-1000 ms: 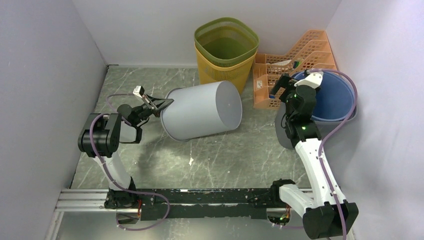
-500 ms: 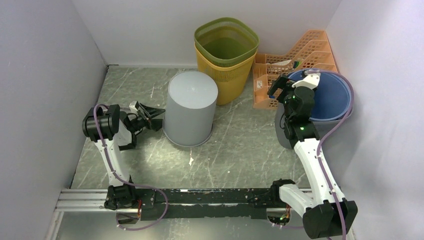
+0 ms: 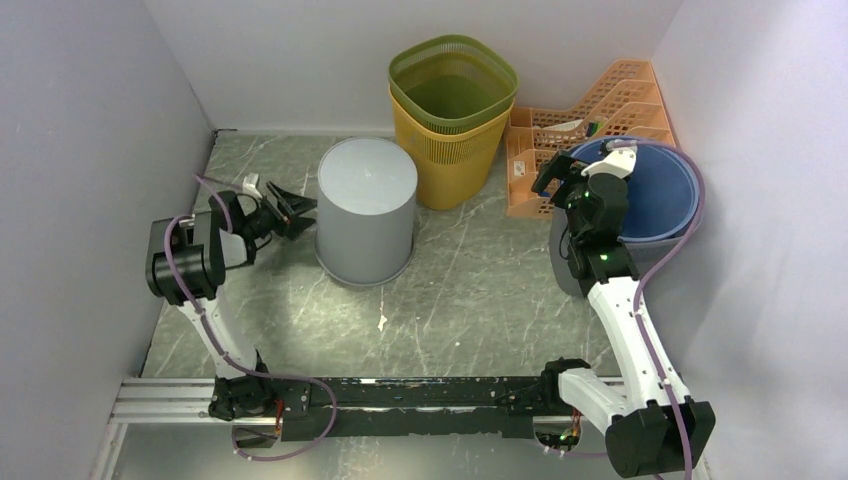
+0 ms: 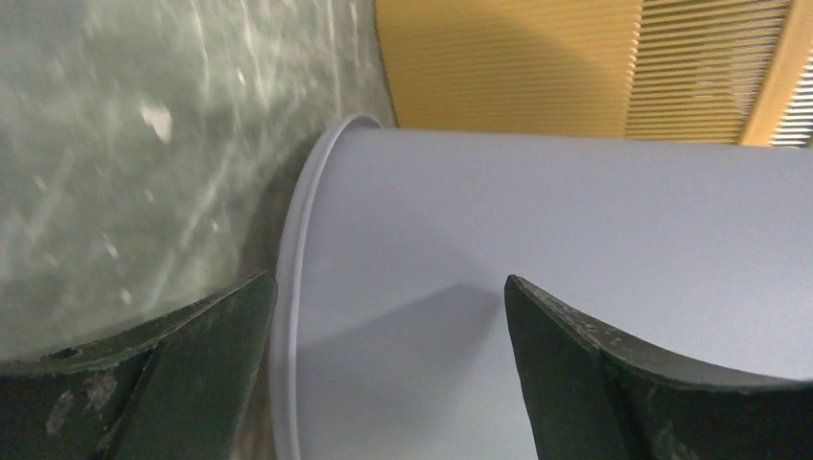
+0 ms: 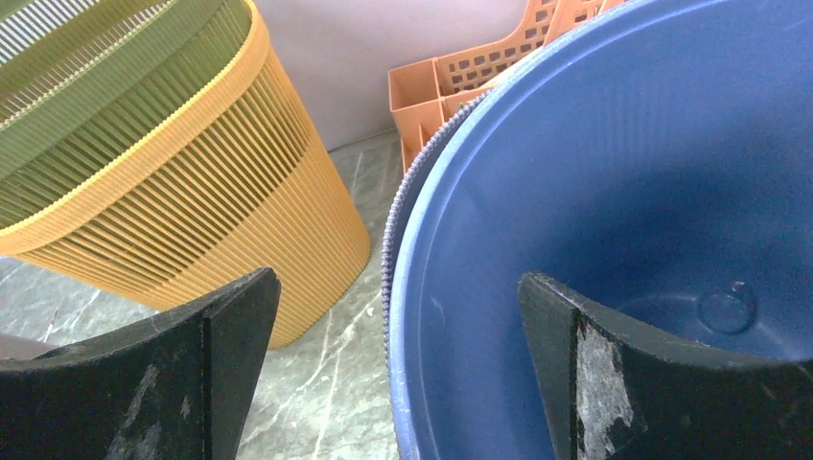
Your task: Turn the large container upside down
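Observation:
The large container [image 3: 366,210] is a pale grey round bin. It stands on the floor mouth down, with its closed base facing up. My left gripper [image 3: 305,212] is open just left of it, level with its lower wall and holding nothing. In the left wrist view the grey wall [image 4: 537,249] and its rim fill the space between the spread fingers of the left gripper [image 4: 388,297]. My right gripper [image 3: 558,178] is open at the left rim of a blue tub [image 3: 660,195]. That rim [image 5: 407,240] runs between the right gripper's jaws [image 5: 398,287], unclamped.
A green basket [image 3: 452,80] nested in a yellow one [image 3: 450,150] stands right behind the grey bin. An orange slotted rack [image 3: 580,125] lies at the back right, beside the blue tub. Walls close in on the left, back and right.
The grey bin went from lying on its side, held at its rim by my left gripper, to standing mouth down. The left gripper opened and drew back left. The right arm barely moved.

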### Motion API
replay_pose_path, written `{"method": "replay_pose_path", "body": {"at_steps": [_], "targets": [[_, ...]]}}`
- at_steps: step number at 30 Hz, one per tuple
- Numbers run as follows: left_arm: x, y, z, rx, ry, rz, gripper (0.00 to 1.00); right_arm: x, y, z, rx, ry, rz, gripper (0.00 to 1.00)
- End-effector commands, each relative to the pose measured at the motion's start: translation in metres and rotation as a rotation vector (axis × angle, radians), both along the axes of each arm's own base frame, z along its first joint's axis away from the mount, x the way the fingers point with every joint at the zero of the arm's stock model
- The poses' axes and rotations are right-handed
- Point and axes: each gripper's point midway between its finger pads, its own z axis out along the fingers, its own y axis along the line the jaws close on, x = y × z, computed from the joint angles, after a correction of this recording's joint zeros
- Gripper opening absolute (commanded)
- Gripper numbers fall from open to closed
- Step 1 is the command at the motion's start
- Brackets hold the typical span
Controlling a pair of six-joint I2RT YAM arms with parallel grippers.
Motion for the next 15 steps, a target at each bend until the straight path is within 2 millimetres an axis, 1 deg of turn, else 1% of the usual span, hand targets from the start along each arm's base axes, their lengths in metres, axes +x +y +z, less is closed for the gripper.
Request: {"method": "replay_pose_path", "body": {"at_steps": [1, 5, 8, 10, 12, 13, 14, 15], "targets": [[0.003, 0.023, -0.029, 0.298, 0.086, 0.001, 0.99, -0.015, 0.000, -0.056, -0.010, 0.193, 0.009, 0.98], [0.002, 0.032, -0.034, 0.393, 0.141, 0.021, 0.99, -0.015, 0.004, -0.057, -0.008, 0.198, 0.028, 0.98], [-0.001, 0.038, -0.037, 0.490, 0.183, 0.041, 1.00, -0.016, 0.003, -0.052, -0.019, 0.190, 0.028, 0.98], [-0.002, 0.044, -0.028, 0.554, 0.182, 0.073, 0.99, -0.018, 0.001, -0.044, -0.031, 0.178, 0.026, 0.99], [-0.002, 0.051, -0.003, 0.615, 0.143, 0.104, 0.99, -0.020, 0.001, -0.034, -0.039, 0.163, 0.028, 1.00], [-0.001, 0.053, 0.014, 0.647, 0.114, 0.113, 1.00, -0.021, 0.001, -0.029, -0.040, 0.153, 0.031, 1.00], [-0.004, 0.055, 0.030, 0.674, 0.089, 0.116, 1.00, -0.022, 0.001, -0.023, -0.042, 0.140, 0.035, 1.00], [-0.002, 0.057, 0.054, 0.704, 0.041, 0.121, 1.00, -0.023, 0.001, -0.017, -0.044, 0.126, 0.037, 1.00]]}}
